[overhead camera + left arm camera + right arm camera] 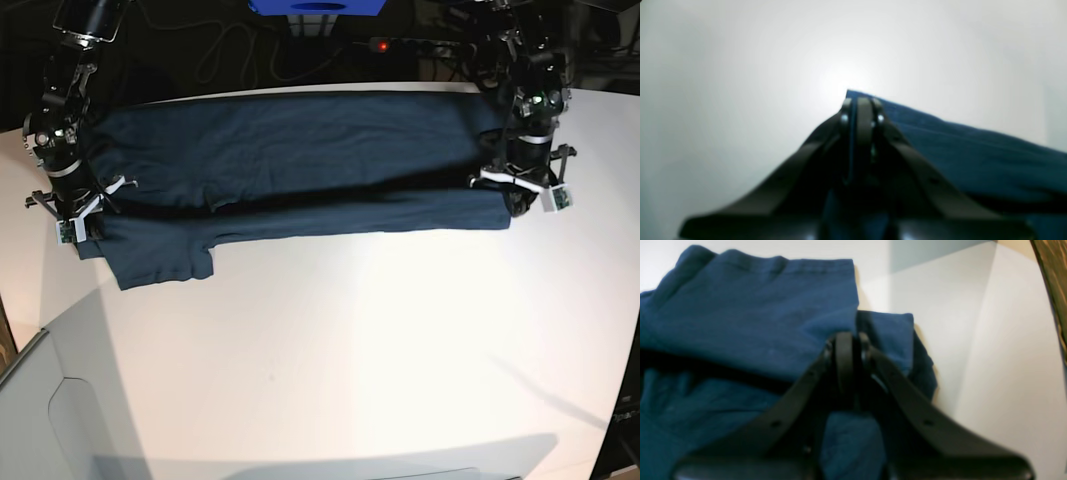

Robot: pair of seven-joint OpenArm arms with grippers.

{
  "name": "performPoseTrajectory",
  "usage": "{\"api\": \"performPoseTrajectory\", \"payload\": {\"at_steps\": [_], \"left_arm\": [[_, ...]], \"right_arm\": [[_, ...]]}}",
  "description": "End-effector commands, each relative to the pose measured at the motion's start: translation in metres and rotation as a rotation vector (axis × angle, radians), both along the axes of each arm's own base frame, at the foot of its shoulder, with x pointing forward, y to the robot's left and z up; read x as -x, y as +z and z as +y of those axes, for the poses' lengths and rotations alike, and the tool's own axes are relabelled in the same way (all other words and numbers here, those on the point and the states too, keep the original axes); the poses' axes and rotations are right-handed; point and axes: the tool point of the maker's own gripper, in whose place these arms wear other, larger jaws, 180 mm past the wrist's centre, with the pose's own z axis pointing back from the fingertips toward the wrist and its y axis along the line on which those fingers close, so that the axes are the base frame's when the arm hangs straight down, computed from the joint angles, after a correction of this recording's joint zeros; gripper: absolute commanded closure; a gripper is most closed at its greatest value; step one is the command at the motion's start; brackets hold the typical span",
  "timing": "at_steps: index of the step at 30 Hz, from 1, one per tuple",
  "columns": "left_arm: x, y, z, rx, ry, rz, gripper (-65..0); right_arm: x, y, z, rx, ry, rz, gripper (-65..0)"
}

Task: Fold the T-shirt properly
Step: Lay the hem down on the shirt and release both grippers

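**Two hands clamped on the T-shirt's ends**

Two hands held the cloth at that moment, one at each end of the garment. The left hand (861,103) was closed, with a thin fold of blue fabric pinched between its black fingers (864,123); in the base view it sat at the right end of the shirt (522,190). The right hand (849,340) was likewise closed on the cloth, its fingers (843,356) biting into a bunched edge, and in the base view it stood at the shirt's left end (78,222).

From those grips the T-shirt (300,150) stretched across the far part of the white desk (350,350), lying long from side to side. Its upper layer was lifted and folded lengthwise over a lower layer, with a dark shadowed gap running between the two. A short sleeve (160,262) stuck out flat on the desk near the right hand. In the right wrist view the fabric showed a hemmed edge (813,264) and soft wrinkles. Behind the desk lay dark cables (225,50) and a blue object (318,8).
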Motion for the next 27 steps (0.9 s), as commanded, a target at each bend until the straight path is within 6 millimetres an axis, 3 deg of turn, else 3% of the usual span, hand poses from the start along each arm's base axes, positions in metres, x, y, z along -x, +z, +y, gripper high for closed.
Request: {"api": "performPoseTrajectory", "payload": {"at_steps": [1,16,27], "left_arm": [[-0.002,0.008,0.003,-0.015,0.003,-0.031,0.0],[0.008,-0.014,0.008,0.0,0.015,0.031,0.0],[0.006,-0.01,0.009,-0.007,0.014,0.021,0.0]], "right_arm": [[-0.005,0.013,-0.006,0.017,0.0,-0.042,-0.1],[0.017,-0.002,-0.006,0.022,0.003,0.014,-0.1],[0.034,-0.013,-0.007,0.022,0.001,0.057,-0.1]]}}
